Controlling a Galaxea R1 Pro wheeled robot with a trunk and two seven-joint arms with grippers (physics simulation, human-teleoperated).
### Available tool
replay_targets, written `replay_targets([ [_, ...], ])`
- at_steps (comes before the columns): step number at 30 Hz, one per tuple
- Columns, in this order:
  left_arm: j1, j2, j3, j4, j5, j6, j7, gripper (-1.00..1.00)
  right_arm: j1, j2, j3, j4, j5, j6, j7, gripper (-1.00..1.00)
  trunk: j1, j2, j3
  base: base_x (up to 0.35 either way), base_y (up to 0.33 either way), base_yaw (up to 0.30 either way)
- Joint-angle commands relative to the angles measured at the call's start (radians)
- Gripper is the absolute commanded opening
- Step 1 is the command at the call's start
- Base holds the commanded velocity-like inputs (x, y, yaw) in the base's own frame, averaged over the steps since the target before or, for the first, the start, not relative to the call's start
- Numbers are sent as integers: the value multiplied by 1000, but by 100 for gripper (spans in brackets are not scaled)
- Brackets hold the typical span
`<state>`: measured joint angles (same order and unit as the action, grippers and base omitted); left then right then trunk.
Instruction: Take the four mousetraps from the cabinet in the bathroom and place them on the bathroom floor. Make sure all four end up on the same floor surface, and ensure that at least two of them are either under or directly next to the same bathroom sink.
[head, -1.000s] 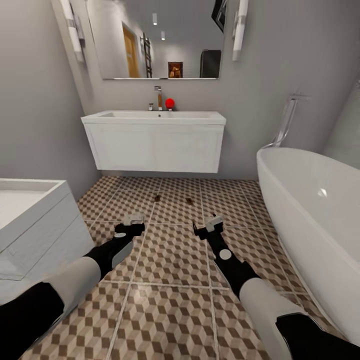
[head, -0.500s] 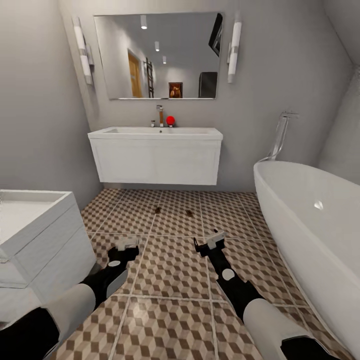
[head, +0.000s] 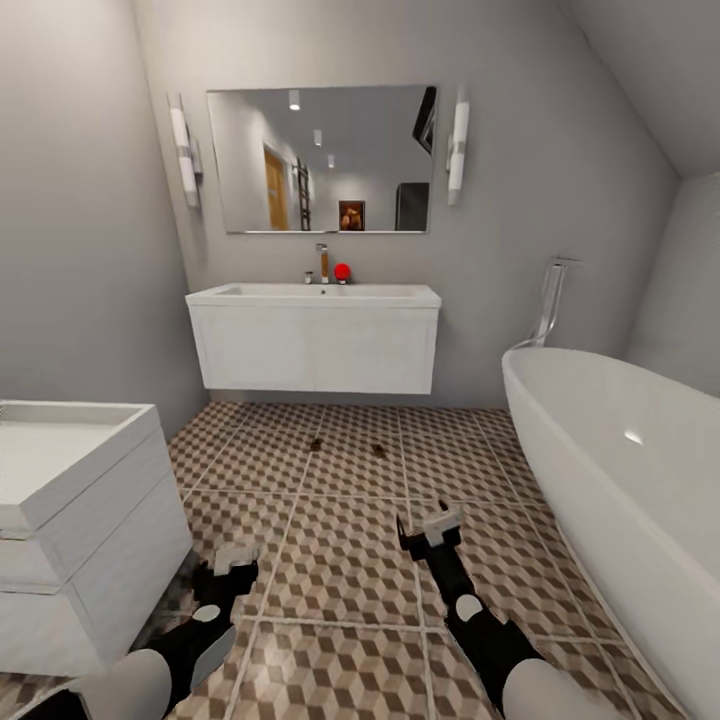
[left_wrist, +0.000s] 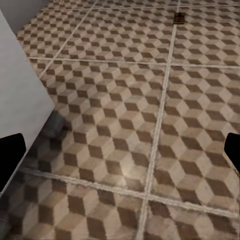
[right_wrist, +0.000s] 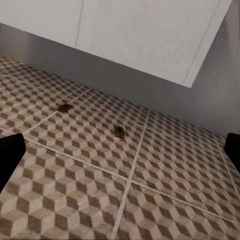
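Mousetraps, two of them, lie on the patterned floor (head: 340, 560) in front of the wall-hung sink (head: 313, 336): the left trap (head: 315, 443) and the right trap (head: 379, 450) sit near each other, just out from the sink's front edge rather than under it. We judge that spot was chosen to satisfy the sink condition, since both rest on the same tiles close to the basin. The right wrist view shows the pair, left trap (right_wrist: 63, 107) and right trap (right_wrist: 119, 132), with the sink's white front above them; the left wrist view catches one trap (left_wrist: 178, 18) far off across the tiles.

Our left gripper (head: 231, 570) and right gripper (head: 432, 532) hang low over the floor, well apart from the traps. Both stand with fingers spread and nothing between them, as the wrist views show only bare tile in the gap. We read that as hands freed for the remaining two traps.

A white box-shaped unit (head: 70, 500) stands at our left, the bathtub (head: 620, 480) at our right.
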<state>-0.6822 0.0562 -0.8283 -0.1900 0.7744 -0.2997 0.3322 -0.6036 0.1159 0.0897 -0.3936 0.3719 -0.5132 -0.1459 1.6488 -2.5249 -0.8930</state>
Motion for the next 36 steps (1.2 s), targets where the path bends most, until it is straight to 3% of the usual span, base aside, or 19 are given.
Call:
replay_targets([
  [1, 18, 1, -9, 4, -2, -22, 6, 100, 14, 0, 3, 1, 10, -16, -11, 100, -1, 0, 5, 0, 0, 0],
  [9, 113, 2, -9, 26, -40, -133, 7, 100, 75, -2, 2, 1, 10, -63, -13, 100, -4, 2, 49, 0, 0, 0],
  [17, 192, -2, -9, 79, -54, -311, 7, 100, 128, -2, -4, 1, 9, -117, -14, 100, -8, 4, 93, 0, 0, 0],
  [29, 268, 0, -9, 87, -80, -386, 8, 100, 180, -10, -106, 7, 8, -143, -12, 100, -13, 6, 159, 0, 0, 0],
  [36, 276, 2, -8, 102, -84, -394, 8, 100, 199, -36, -115, 17, 9, -150, -11, 100, -16, 8, 198, 0, 0, 0],
])
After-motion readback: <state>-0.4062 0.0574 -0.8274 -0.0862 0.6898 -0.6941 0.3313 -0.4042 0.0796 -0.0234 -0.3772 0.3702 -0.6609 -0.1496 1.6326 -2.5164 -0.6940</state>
